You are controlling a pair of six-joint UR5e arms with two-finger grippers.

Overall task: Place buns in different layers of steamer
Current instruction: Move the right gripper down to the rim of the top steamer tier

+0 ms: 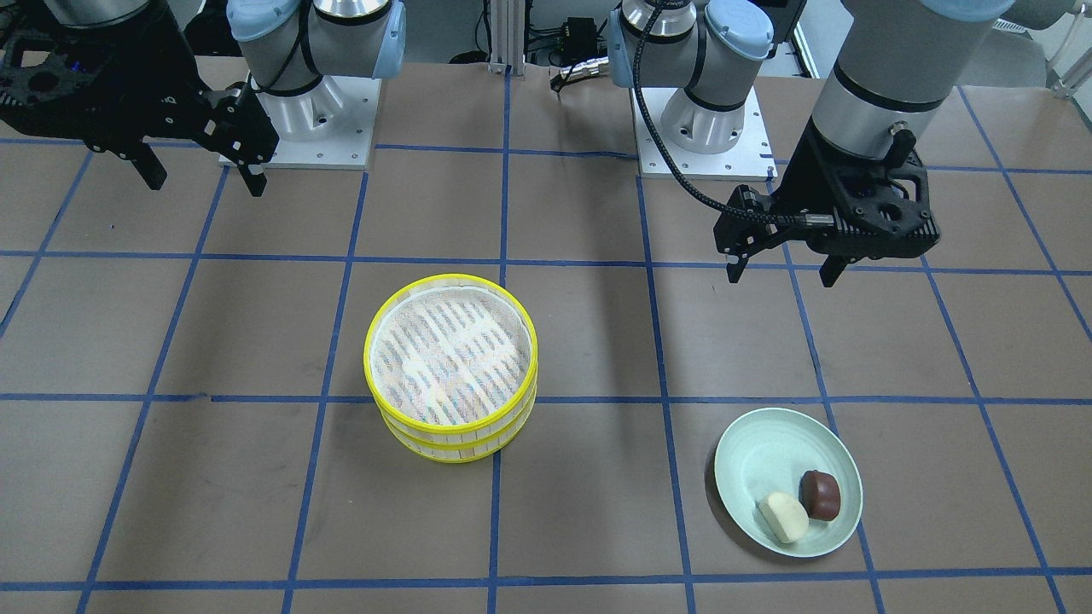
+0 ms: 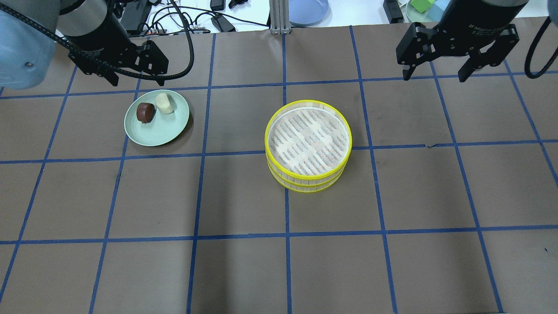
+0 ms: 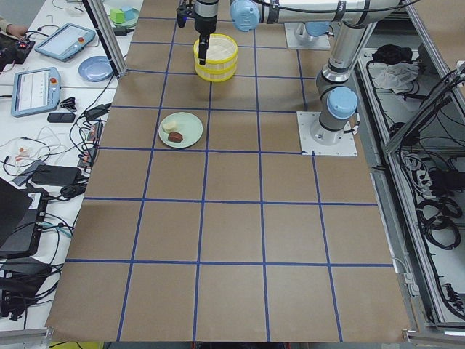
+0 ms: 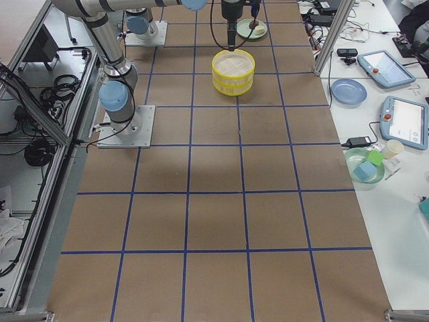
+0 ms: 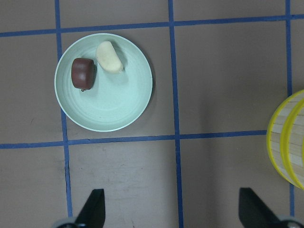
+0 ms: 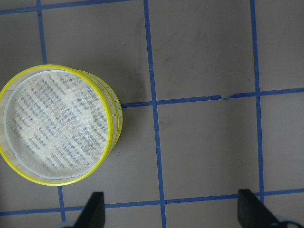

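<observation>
Two steamer layers, stacked, the upper layer (image 2: 308, 138) seated squarely on the lower layer (image 2: 307, 182), near the middle of the table (image 2: 244, 270). Both are empty as far as can be seen; the lower base is hidden. Judged light, with stiff yellow rims but thin slatted walls. The best hold is a pinch on the rim wall, one finger inside and one outside, lifted level. The mesh lining may be loose. The lower layer cannot be loaded until the upper one comes off.

Two grippers, both raised above the table and holding nothing.
- Left gripper (image 2: 138, 82): fingers spread wide, at 12 o'clock of the plate in the overhead view.
- Right gripper (image 2: 433, 77): fingers likewise spread, at 2 o'clock of the stack and well apart from it.

One plate (image 2: 161, 131), pale green, at 9 to 10 o'clock of the stack in the overhead view, well apart from it. Not a task item, only the carrier.

Two buns, both on the plate's far half.
- Cream bun (image 2: 164, 103): at 12 to 1 o'clock of the plate, oblong.
- Brown bun (image 2: 145, 112): at 10 o'clock, just beside the cream one, perhaps touching.

Both are judged light, soft and easily dented, and the brown skin is possibly slick. Take each across its narrow waist with a gentle squeeze, from the outer side, since its neighbour crowds the inner flank.
</observation>
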